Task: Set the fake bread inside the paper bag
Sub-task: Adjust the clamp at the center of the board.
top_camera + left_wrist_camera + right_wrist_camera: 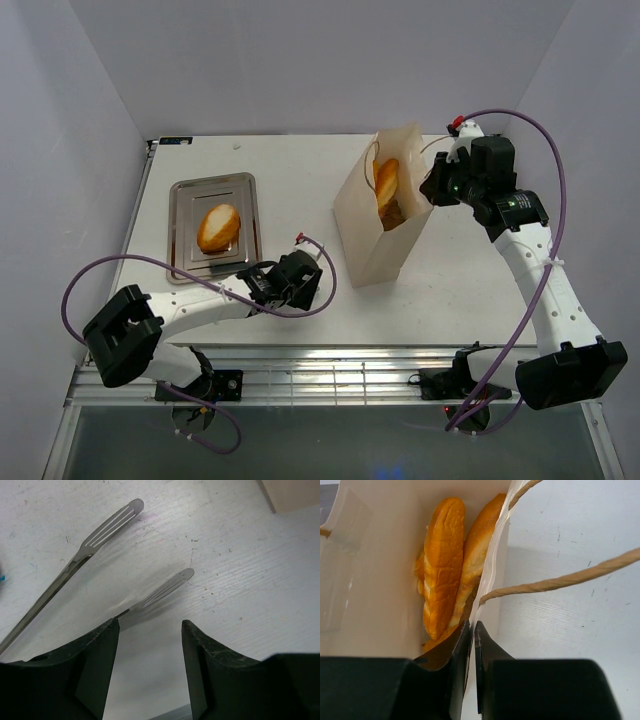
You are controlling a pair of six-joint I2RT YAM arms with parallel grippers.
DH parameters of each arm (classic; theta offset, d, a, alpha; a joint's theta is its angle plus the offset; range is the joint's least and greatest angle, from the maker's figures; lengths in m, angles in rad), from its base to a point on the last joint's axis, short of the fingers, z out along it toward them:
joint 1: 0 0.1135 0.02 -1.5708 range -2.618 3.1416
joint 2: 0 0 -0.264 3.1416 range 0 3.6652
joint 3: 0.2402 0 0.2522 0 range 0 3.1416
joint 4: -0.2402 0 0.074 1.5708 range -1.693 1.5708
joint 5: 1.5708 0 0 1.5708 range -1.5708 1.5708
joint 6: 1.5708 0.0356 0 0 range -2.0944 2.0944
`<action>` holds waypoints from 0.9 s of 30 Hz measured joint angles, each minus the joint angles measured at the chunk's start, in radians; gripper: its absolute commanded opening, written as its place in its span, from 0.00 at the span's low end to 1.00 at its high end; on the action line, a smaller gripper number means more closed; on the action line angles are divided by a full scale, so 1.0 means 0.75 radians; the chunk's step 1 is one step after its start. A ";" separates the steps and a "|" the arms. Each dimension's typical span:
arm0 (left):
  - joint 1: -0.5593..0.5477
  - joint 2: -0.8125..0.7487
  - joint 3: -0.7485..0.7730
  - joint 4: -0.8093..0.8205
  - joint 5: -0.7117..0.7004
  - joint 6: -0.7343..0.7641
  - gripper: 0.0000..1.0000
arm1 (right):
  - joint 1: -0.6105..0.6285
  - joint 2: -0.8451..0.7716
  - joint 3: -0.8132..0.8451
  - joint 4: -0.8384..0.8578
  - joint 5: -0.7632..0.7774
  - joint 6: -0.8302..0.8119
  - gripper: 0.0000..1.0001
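**Gripping the bag rim, bread inside**

Pinched tight on the rim of the paper bag (370,580) with the right gripper (472,627); just beyond its fingertips, inside, two long pieces of fake bread (442,565). Spread wide above silver tongs (107,527) with the left gripper (150,623). Well apart, on the steel tray (185,195), one oval roll (219,228).

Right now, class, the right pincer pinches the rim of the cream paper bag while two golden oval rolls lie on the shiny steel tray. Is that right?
No: the top view shows only one golden oval roll on the shiny steel tray, not two. The right pincer does pinch the rim of the cream paper bag.
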 measured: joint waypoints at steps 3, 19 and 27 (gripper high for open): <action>0.012 -0.002 -0.023 0.053 0.002 0.034 0.64 | 0.000 0.000 0.000 0.001 -0.034 -0.004 0.14; 0.093 0.167 -0.039 0.206 0.041 0.168 0.49 | 0.000 -0.001 -0.004 0.013 -0.105 -0.009 0.17; 0.132 0.276 0.033 0.248 0.043 0.125 0.19 | 0.000 -0.007 -0.011 0.021 -0.118 -0.009 0.18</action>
